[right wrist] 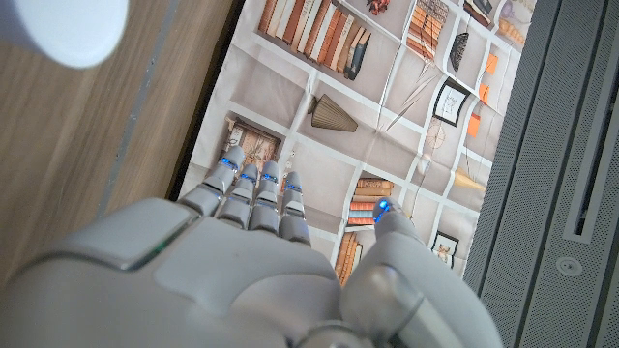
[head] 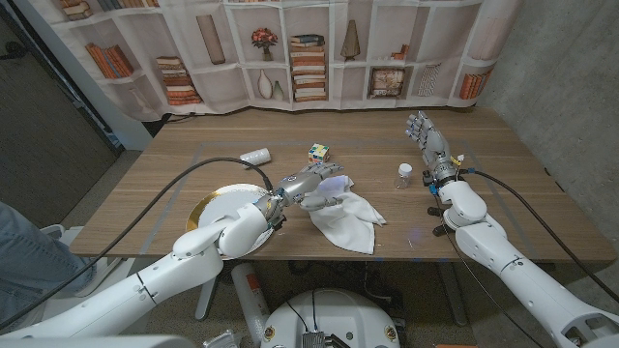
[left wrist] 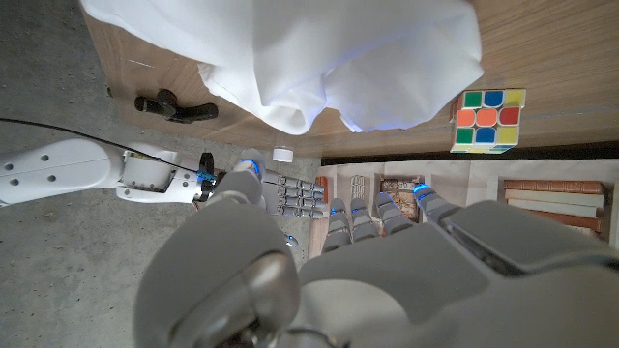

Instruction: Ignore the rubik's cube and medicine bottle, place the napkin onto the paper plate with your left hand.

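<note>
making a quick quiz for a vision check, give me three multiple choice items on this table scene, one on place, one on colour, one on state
1. Where does the multicoloured rubik's cube stand?
A. on the paper plate
B. on the wooden table, beyond the white cloth napkin
C. in the right hand

2. What colour is the rim of the round paper plate?
A. gold
B. red
C. blue

3. What is the left hand doing?
A. resting far from everything
B. holding the medicine bottle
C. at the napkin's edge, fingers above the cloth

Answers:
1 B, the head view shows the cube on bare wooden table behind the napkin.
2 A, a gold band edges the white plate.
3 C, its open fingers hover above the napkin's far end; the right hand is apart beside the small white-capped medicine bottle.
</note>
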{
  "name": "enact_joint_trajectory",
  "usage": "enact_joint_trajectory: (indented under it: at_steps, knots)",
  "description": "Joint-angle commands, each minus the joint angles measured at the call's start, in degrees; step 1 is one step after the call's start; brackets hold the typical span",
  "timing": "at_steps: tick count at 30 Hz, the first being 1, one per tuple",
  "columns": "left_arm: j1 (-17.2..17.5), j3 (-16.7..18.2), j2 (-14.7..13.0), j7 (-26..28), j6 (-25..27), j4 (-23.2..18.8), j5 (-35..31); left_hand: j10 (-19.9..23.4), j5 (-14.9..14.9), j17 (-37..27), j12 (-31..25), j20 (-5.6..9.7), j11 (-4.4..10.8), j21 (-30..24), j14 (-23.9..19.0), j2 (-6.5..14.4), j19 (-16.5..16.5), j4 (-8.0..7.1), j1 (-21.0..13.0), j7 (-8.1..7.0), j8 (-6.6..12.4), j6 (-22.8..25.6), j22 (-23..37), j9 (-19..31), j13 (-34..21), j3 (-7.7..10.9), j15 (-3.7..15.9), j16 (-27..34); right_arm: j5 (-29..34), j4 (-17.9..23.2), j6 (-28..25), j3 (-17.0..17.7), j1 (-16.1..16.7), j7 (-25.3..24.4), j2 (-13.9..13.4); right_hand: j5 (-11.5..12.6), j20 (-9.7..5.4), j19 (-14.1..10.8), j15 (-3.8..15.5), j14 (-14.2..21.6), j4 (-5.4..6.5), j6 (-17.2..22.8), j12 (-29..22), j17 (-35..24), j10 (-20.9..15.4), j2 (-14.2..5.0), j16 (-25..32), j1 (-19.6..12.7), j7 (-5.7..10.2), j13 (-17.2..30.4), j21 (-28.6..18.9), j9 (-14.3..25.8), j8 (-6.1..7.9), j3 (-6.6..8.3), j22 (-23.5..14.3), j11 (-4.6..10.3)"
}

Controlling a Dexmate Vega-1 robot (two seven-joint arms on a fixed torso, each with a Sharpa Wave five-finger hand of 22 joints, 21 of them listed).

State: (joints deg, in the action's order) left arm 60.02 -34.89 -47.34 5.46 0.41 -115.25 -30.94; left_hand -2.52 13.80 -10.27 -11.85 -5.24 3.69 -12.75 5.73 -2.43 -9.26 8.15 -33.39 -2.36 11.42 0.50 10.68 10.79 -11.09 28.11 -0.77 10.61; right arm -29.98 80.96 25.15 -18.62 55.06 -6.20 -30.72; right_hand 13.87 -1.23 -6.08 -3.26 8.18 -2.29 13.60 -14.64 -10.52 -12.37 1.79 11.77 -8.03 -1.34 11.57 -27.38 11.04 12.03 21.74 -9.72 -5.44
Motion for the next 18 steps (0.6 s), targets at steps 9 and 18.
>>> enact_joint_trajectory:
  at_steps: [9,18]
  knots:
    - [-1.07,-2.14,-0.35,-2.83,1.22,0.56,-0.51,-0.3,0.66,-0.22,0.08,-0.31,0.04,0.19,0.06,0.07,-0.33,0.21,-0.96,0.11,0.01,-0.22,0.19,0.3,-0.06,-0.15,-0.44,0.29,0.43,-0.7,0.3,-0.65,-0.54,-0.15,0.77,0.02,0.14,0.07,0.22,-0.25,-0.4,-0.33,-0.13,-0.24,0.14,-0.27,-0.04,-0.5,0.07,0.13,0.14,0.34,-0.13,0.17,-0.35,0.05]
    - [-1.46,-2.82,-0.25,-4.33,2.36,0.6,-0.42,-0.5,0.97,-0.25,0.08,-4.72,-0.07,-0.45,0.16,-0.23,1.74,0.25,-1.88,0.17,0.08,-0.21,0.2,0.32,-0.08,-0.26,-0.68,0.23,0.22,-0.86,-0.12,-0.77,-0.82,-0.09,0.88,0.02,0.14,0.07,0.22,-0.25,-0.4,-0.33,-0.13,-0.24,0.14,-0.27,-0.04,-0.5,0.07,0.13,0.14,0.34,-0.13,0.17,-0.35,0.05]
